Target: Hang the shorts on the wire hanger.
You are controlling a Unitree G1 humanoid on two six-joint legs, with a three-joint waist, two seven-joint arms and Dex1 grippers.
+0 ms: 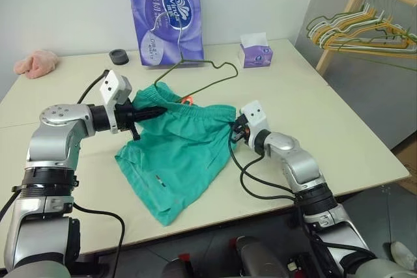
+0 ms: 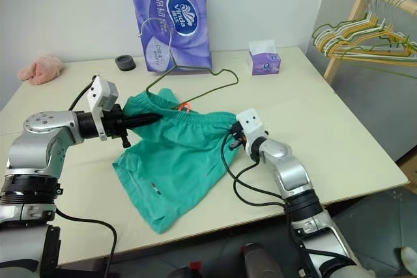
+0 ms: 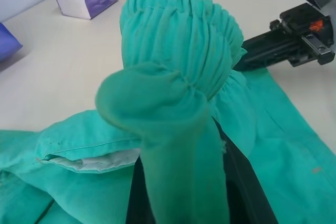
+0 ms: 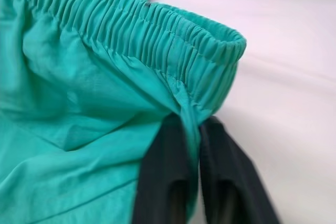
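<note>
Right pincer point(image 4: 191, 182) clamped on the right end of the shorts' point(image 1: 179, 161) waistband; left pincer point(image 1: 158, 110) clamped on the left end. Shorts mid-worktop point(image 1: 339, 122), wire hanger point(image 1: 195, 69) just behind, far side. Best to keep both grips tight and the waistband wide. Tissue box point(image 1: 255, 51) and purple pack point(image 1: 166, 14) crowding the hanger.

Hid the left claw point(image 3: 181, 182) fingertips under bunched shorts point(image 1: 179, 154) fabric. Covered the lower run of the wire hanger point(image 1: 195, 73). Cut off the toilet paper pack point(image 1: 166, 11) at the upper edge.
</note>
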